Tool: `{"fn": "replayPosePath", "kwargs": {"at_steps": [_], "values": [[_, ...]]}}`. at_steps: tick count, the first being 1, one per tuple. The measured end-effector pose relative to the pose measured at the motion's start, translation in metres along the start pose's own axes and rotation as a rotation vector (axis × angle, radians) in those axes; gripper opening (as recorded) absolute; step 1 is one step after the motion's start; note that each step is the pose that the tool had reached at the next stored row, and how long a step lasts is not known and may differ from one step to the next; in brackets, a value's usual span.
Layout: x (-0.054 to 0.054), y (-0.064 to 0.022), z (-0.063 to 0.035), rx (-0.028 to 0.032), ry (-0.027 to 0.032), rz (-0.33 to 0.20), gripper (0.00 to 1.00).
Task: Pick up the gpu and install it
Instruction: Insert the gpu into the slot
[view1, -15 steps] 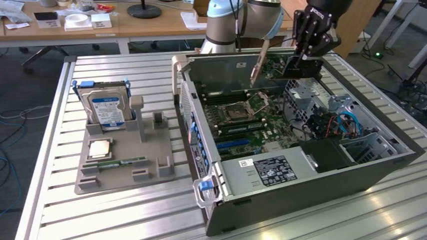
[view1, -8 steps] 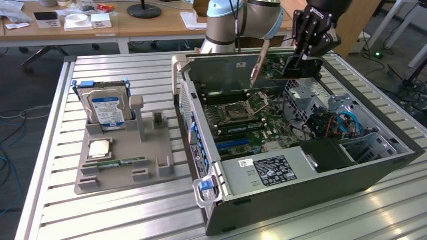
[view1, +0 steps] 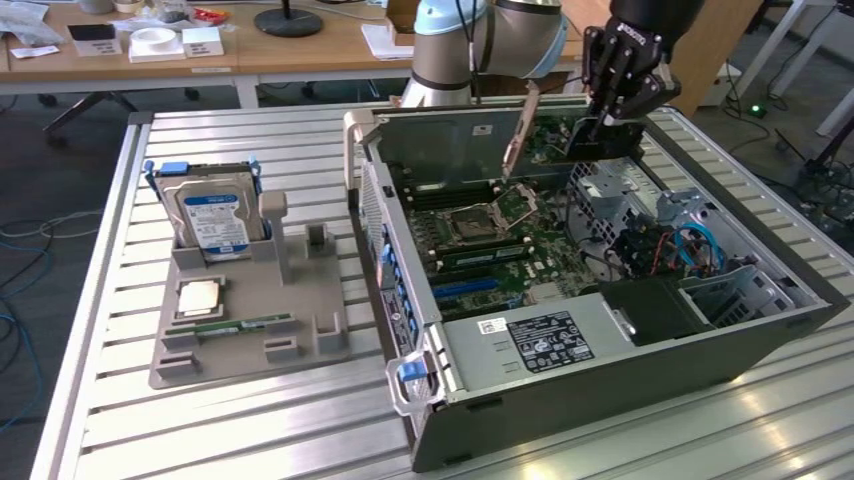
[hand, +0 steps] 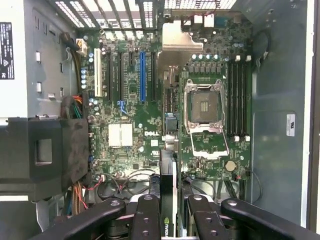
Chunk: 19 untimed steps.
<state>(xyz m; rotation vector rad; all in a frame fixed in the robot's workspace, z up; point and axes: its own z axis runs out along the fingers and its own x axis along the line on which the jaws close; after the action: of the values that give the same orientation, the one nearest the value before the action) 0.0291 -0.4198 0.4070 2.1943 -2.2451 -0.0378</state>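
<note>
My gripper (view1: 607, 118) hangs over the far end of the open computer case (view1: 627, 390) and is shut on the gpu (view1: 598, 143), a dark card held upright just above the motherboard (view1: 494, 235). In the wrist view the gpu (hand: 166, 172) shows edge-on between the black fingers (hand: 147, 212), above the board's lower area. The blue expansion slot (hand: 142, 75) and the black slots beside it lie further up the motherboard (hand: 135, 125), apart from the card.
The case holds a bare CPU socket (hand: 205, 105), memory slots (hand: 237, 95), a black power supply block (hand: 45, 150) and loose cables (view1: 667, 250). On the exterior view's left, a grey holder (view1: 320, 345) carries a hard drive (view1: 214, 220), a CPU chip (view1: 200, 296) and a memory stick (view1: 240, 323).
</note>
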Motion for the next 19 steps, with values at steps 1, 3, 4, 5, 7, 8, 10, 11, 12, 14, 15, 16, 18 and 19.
{"fn": "replayPosePath", "kwargs": {"at_steps": [1,3,4,5,7,8,10,11,12,14,15,16,18,19], "values": [[0.0,0.0002,0.0009,0.0027,0.0,-0.004,0.26],[0.0,0.0006,0.0023,0.007,0.0,-0.013,0.26],[0.0,0.0009,0.0029,0.0084,0.0,-0.016,0.26],[0.0,0.0014,0.0033,0.0096,0.0,-0.019,0.26],[-0.0001,0.0024,0.004,0.0111,-0.0001,-0.025,0.26],[-0.0001,0.0028,0.0043,0.0115,0.0,-0.028,0.26],[-0.0001,0.0033,0.0047,0.0117,0.0002,-0.034,0.26],[-0.0001,0.0035,0.0048,0.0118,0.0003,-0.037,0.26],[-0.0001,0.0036,0.0048,0.0118,0.0004,-0.041,0.26],[-0.0002,0.0036,0.0049,0.0117,0.0004,-0.044,0.26],[-0.0002,0.0037,0.005,0.0117,0.0003,-0.044,0.26],[-0.0002,0.0037,0.0049,0.0118,0.0004,-0.044,0.26],[-0.0002,0.0037,0.0049,0.0117,0.0003,-0.044,0.26],[-0.0002,0.0037,0.0049,0.0117,0.0003,-0.044,0.26]]}}
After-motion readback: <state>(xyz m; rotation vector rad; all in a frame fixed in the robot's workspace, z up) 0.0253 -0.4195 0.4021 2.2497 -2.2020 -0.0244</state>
